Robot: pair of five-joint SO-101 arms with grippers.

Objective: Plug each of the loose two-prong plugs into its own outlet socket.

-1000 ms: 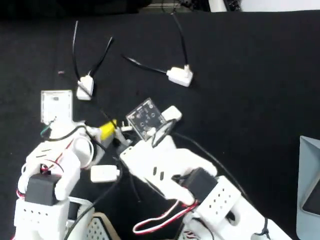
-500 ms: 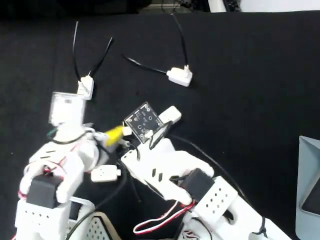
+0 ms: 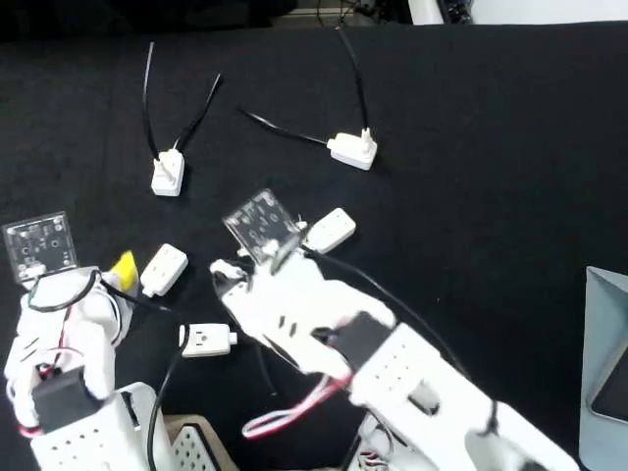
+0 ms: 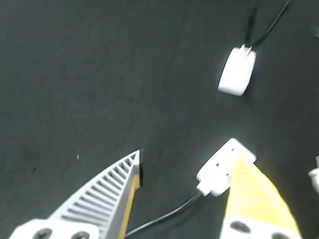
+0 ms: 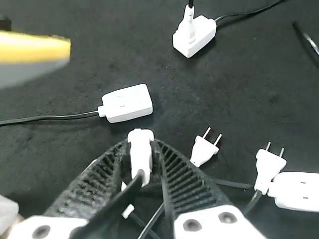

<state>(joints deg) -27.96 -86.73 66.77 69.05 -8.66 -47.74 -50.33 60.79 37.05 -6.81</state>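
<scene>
Black table (image 3: 491, 147): right claw (image 5: 141, 164) grips 1 plug (image 5: 140, 147), left claw (image 4: 187, 162) spread wide

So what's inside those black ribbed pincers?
A white plug sits clamped between the right gripper's fingers. Its prongs can't be seen, and its cord runs back over the fingers.

Black table cover (image 3: 510, 147); grey container (image 3: 597, 373) at right edge.
</scene>
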